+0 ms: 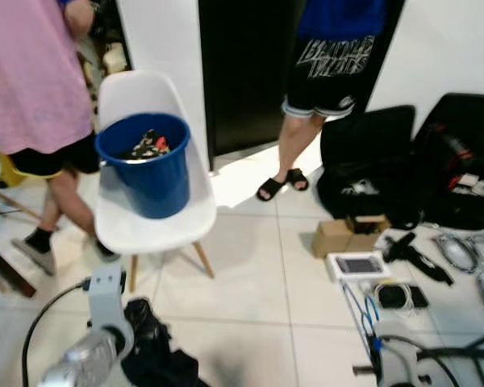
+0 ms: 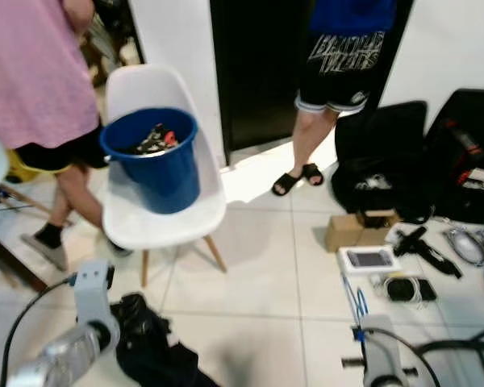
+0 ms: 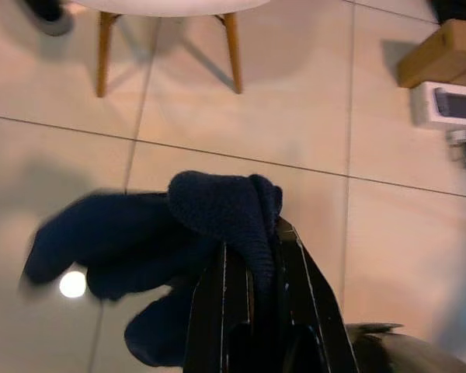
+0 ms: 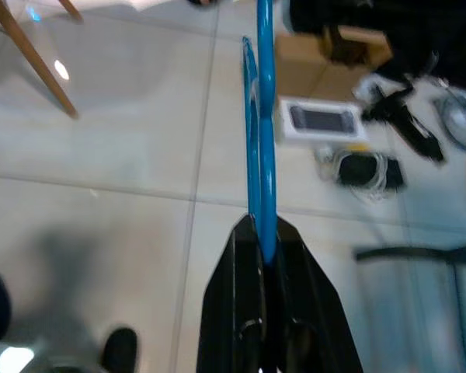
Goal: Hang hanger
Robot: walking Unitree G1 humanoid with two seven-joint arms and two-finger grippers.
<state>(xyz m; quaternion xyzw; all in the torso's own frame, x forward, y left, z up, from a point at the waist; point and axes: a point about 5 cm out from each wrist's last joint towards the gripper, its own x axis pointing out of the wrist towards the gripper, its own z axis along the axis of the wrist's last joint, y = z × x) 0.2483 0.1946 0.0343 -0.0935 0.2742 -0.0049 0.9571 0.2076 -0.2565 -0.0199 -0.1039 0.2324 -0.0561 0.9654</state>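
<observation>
Up close, the right wrist view shows the right end effector [image 4: 266,249] clamped on a thin blue hanger [image 4: 262,116] above the tiled floor [image 1: 250,266]; the left end effector [image 3: 252,260] pinches dark knitted cloth [image 3: 217,217]. Ahead, a glossy blue bucket [image 1: 149,165] sits on a white moulded chair [image 1: 157,226].
</observation>
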